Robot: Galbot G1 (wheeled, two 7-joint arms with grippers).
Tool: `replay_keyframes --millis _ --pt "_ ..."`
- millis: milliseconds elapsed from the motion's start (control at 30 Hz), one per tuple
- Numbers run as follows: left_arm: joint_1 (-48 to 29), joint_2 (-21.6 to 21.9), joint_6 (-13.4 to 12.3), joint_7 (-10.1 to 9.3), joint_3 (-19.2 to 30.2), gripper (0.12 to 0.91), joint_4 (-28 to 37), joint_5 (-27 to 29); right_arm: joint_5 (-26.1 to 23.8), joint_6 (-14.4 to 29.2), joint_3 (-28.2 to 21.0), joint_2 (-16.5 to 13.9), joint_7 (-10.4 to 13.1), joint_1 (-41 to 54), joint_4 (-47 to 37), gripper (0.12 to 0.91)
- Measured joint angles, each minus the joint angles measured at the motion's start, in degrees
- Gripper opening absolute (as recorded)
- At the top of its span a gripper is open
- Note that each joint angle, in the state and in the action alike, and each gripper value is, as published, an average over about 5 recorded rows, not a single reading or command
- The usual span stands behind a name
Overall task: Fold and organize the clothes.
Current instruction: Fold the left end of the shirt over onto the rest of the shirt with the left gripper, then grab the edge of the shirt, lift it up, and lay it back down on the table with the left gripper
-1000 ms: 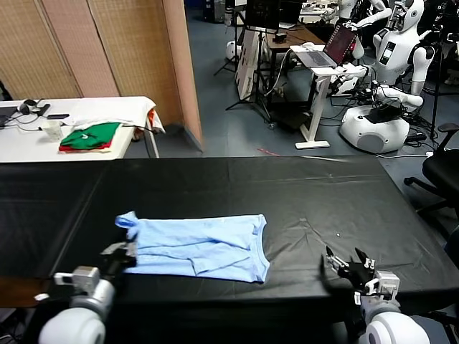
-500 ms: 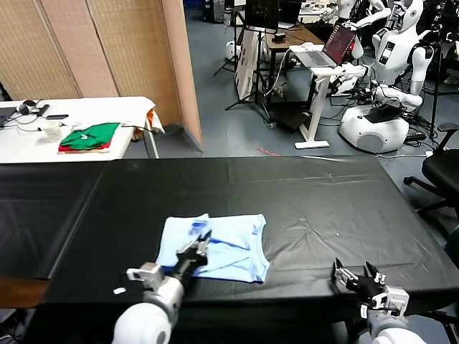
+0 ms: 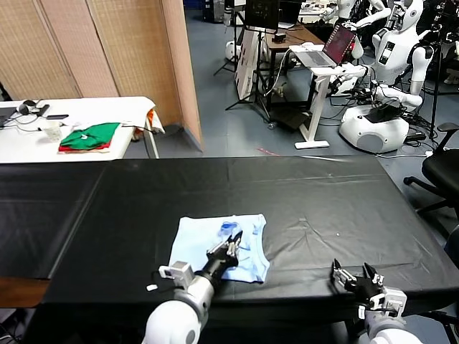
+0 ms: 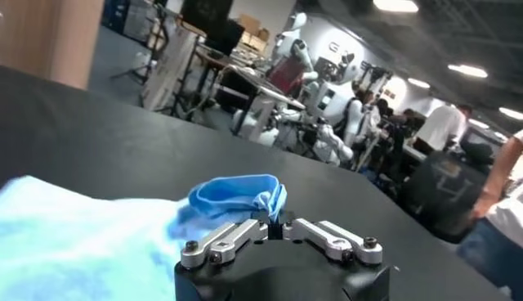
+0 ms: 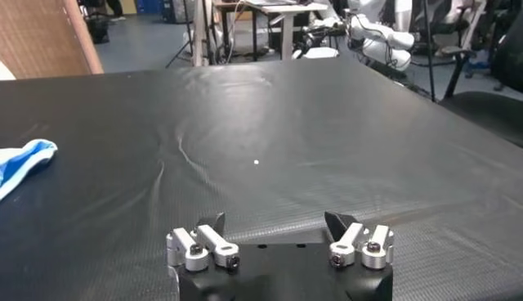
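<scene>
- The left claw (image 3: pixel 233 244) is pinching a bunched edge of the T-shirt (image 3: pixel 204 247), carrying it toward 3 o'clock over the tabletop (image 3: pixel 323 193)
- The right claw (image 3: pixel 356 278) is idling at 5 o'clock, jaws apart
- The thin pinch could be slipping, dropping the fold crooked

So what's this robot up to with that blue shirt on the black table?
It is folding a pale blue T-shirt on the black table. The left gripper is shut on a bunched edge of the shirt and holds it over the middle of the garment, which lies partly folded near the table's front edge. The right gripper waits open at the table's front right, touching nothing. Green and red folded garments sit on a white table behind.
</scene>
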Motion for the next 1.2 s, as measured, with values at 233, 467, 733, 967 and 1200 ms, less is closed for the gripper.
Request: replay_keyframes --millis 233,467,733,967,1200 --pt "-0.7 -1.4 -0.9 -0.3 0.1 0.191 2.6 0.9 0.1 0.5 -0.6 -0.5 -1.2 -0.1 0.7 0.907" --pt "-0.3 -3.7 -1.8 0.22 1.0 0.437 4.2 -0.3 3.6 1.7 -2.3 -2.9 -3.6 0.1 2.5 0.907" --pt "0.5 -5.5 -2.7 0.52 0.6 0.863 2.8 -3.8 5.3 1.1 -6.2 -8.2 -4.6 2.3 5.4 0.907" --pt "0.3 -1.4 -3.9 0.63 -4.0 0.907 -0.5 -0.1 2.0 0.4 -14.8 -10.7 -4.3 9.0 3.2 0.907" --pt "2.1 5.5 -5.9 0.7 -10.2 0.907 -1.6 2.6 -3.2 -0.6 -24.4 -10.4 -5.1 15.2 -1.1 0.907"
